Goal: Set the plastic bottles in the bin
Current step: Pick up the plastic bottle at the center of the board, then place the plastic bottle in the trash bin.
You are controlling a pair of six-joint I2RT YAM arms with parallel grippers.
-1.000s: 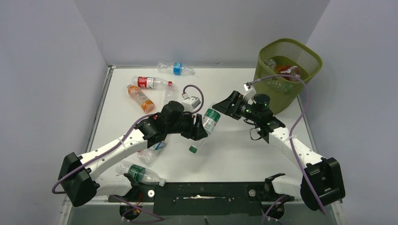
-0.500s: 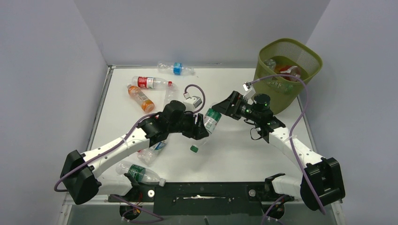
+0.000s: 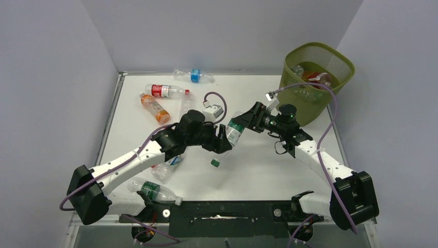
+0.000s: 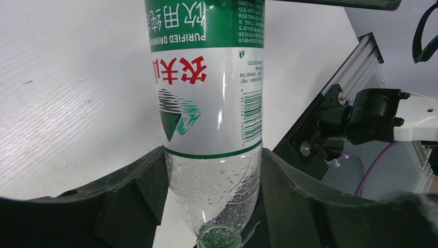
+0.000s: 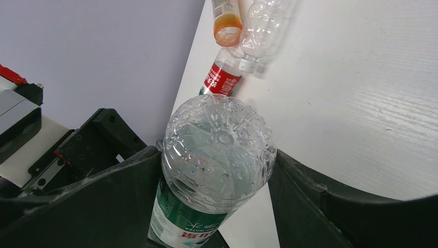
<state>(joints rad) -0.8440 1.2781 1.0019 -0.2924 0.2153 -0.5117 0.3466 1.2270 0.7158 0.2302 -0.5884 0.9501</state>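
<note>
A clear bottle with a green and white label (image 3: 232, 132) hangs tilted above the table's middle, green cap (image 3: 215, 163) down. My left gripper (image 3: 223, 144) is shut on its shoulder by the neck; the label and cap fill the left wrist view (image 4: 206, 77), between my fingers (image 4: 213, 160). My right gripper (image 3: 241, 121) is around the bottle's base (image 5: 217, 150), both fingers touching it. The olive-green mesh bin (image 3: 330, 64) stands at the back right with bottles (image 3: 315, 76) inside.
On the back left of the table lie a blue-labelled bottle (image 3: 194, 75), a red-labelled one (image 3: 164, 91), an orange one (image 3: 155, 108) and a clear one (image 3: 187, 103). A bottle (image 3: 168, 166) lies under my left arm, and a green-labelled one (image 3: 153, 190) lies near the front edge.
My right gripper has closed a little around the bottle's base. My left gripper has hardly moved.
</note>
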